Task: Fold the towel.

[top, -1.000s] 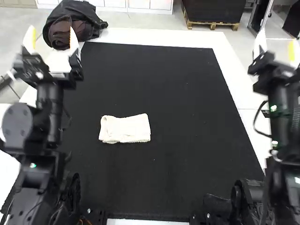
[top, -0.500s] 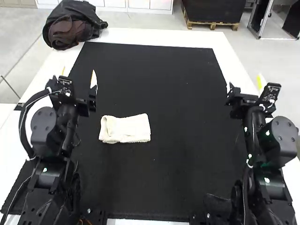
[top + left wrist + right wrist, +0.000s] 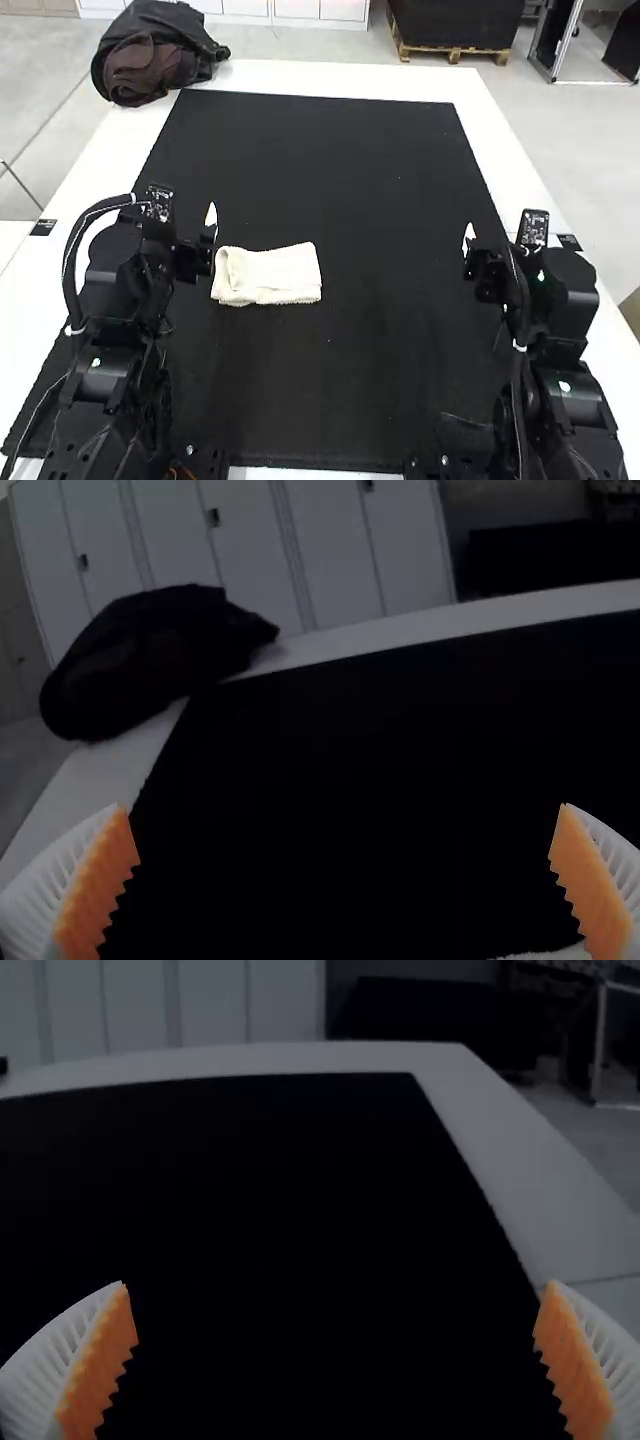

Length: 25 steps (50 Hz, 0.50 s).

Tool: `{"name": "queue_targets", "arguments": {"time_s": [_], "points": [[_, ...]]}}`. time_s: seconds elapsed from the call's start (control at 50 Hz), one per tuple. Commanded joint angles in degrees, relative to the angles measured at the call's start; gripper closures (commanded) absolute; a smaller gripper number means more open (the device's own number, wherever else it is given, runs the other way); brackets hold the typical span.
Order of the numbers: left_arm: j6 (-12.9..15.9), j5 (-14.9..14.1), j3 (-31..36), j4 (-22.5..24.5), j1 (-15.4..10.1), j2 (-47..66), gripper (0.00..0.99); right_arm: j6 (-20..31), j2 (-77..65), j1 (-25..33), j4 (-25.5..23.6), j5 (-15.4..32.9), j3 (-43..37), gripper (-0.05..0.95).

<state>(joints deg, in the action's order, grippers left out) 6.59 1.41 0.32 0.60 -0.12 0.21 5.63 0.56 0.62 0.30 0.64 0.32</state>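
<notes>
High view: cream towel [image 3: 268, 277], nubbly, folded to a rough rectangle, rumpled at one end. Lies on matte black mat [image 3: 330, 390] over smooth white counter [image 3: 495, 150], just right of left gripper [image 3: 192, 258]; contact unclear. Right gripper [image 3: 484, 270] well apart from it. Wrist views: each gripper spread, white fingers ribbed, orange pads [image 3: 98, 885] serrated. Left wrist view: towel mostly cut off; mat too dark for texture.

Black arms [image 3: 115, 285], looping cables [image 3: 70, 270] (white ties [image 3: 75, 331]), green lights [image 3: 96, 362]
</notes>
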Motion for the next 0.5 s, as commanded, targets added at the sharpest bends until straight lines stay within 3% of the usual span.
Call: {"name": "queue_targets", "arguments": {"time_s": [0.0,0.48], "points": [[-0.3,-0.9,-0.2,0.1,-0.1,-0.5,0.03,1.3,-0.4,0.8,-0.1,-0.6,-0.3,-0.02],[-0.3,-0.9,-0.2,0.1,0.2,-0.5,0.03,1.3,-0.4,0.8,-0.2,-0.6,-0.2,-0.02]]}}
